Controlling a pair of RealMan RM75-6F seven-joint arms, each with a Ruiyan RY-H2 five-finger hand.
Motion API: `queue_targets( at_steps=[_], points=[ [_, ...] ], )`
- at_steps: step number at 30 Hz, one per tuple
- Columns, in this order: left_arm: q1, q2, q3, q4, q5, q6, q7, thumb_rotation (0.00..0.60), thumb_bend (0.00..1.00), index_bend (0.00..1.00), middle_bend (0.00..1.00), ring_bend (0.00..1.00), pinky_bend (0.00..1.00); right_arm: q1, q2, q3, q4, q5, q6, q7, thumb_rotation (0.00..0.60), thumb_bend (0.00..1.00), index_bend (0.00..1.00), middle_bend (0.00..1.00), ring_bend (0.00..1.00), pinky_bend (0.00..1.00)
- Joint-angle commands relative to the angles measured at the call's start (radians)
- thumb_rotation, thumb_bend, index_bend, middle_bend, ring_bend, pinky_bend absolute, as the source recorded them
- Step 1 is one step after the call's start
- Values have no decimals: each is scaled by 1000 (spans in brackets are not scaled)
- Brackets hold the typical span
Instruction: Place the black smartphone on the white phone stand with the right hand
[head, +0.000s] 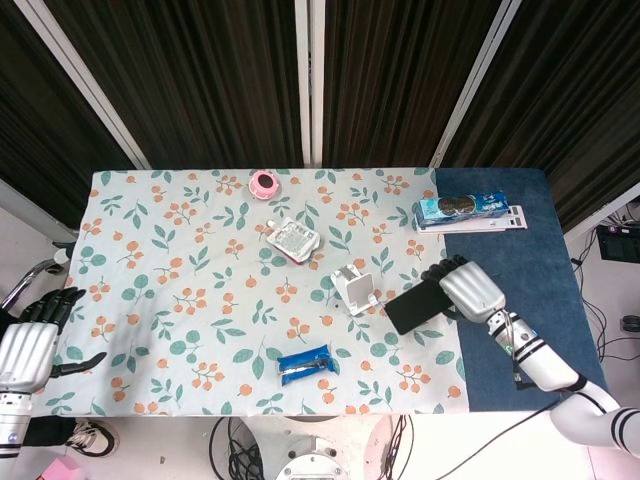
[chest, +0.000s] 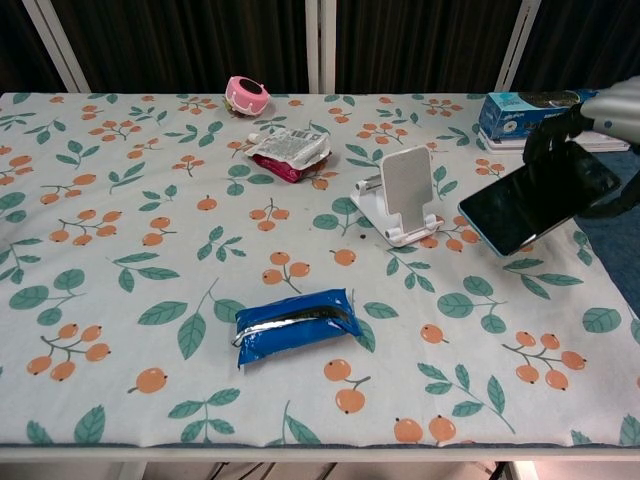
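We see the black smartphone lifted off the table, tilted with its screen facing up and toward us, its lower corner hanging just to the right of the white phone stand without touching it. Our right hand grips the phone at its far right end, dark fingers wrapped around the upper edge; in the head view the phone sits between the stand and that same hand. The stand is upright on the floral tablecloth, its backrest leaning away and its small lip at the front unoccupied. Nearer the front edge lies a blue snack packet, and behind the stand a crumpled red and white pouch and a small pink round object. At the far right a blue box rests on a white tray. Our left hand hangs off the table's left edge, holding nothing, fingers spread apart.
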Motion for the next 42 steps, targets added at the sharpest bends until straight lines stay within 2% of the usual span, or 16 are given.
queue_targets(
  at_steps=[1, 4, 9, 14, 19, 22, 28, 30, 35, 42],
  points=[
    [0, -1, -1, 1, 1, 1, -1, 422, 0, 143, 134, 113, 215, -7, 42, 63, -2, -75, 162, -156, 600, 201, 639, 467, 437, 280],
    [-1, -4, -2, 4, 5, 4, -7, 421, 0, 142, 134, 113, 215, 19, 65, 91, 23, -124, 209, -217, 600, 200, 637, 465, 437, 283],
    [-1, -24, -4, 32, 23, 21, -34, 420, 0, 142, 137, 114, 215, 102, 101, 105, 94, -215, 211, -199, 600, 199, 637, 464, 437, 311],
    [-2, -34, -5, 50, 18, 16, -45, 424, 0, 142, 137, 114, 215, 202, 90, 55, 239, -440, 285, -257, 600, 199, 637, 467, 438, 311],
    [-2, -42, -6, 65, 16, 17, -48, 424, 0, 142, 137, 113, 215, 277, 70, -6, 349, -576, 316, -258, 600, 200, 638, 465, 438, 272],
    [0, -47, -6, 74, 14, 19, -50, 422, 0, 142, 137, 113, 215, 309, 48, -29, 416, -628, 363, -245, 600, 200, 635, 446, 436, 195],
    [2, -57, -11, 87, 14, 29, -48, 424, 0, 142, 137, 113, 215, 367, -10, -51, 526, -668, 419, -214, 600, 202, 604, 381, 354, 33],
    [3, -60, -12, 91, 15, 34, -42, 421, 0, 142, 137, 113, 215, 385, -29, -57, 553, -673, 425, -202, 600, 203, 597, 359, 326, 6],
    [9, -67, -16, 101, 14, 49, -38, 421, 0, 142, 137, 114, 215, 434, -75, -86, 630, -688, 418, -181, 600, 207, 583, 325, 268, 0],
    [13, -75, -21, 119, 11, 61, -45, 421, 0, 142, 137, 113, 215, 475, -124, -115, 701, -675, 405, -158, 600, 209, 579, 319, 260, 0]
  ],
)
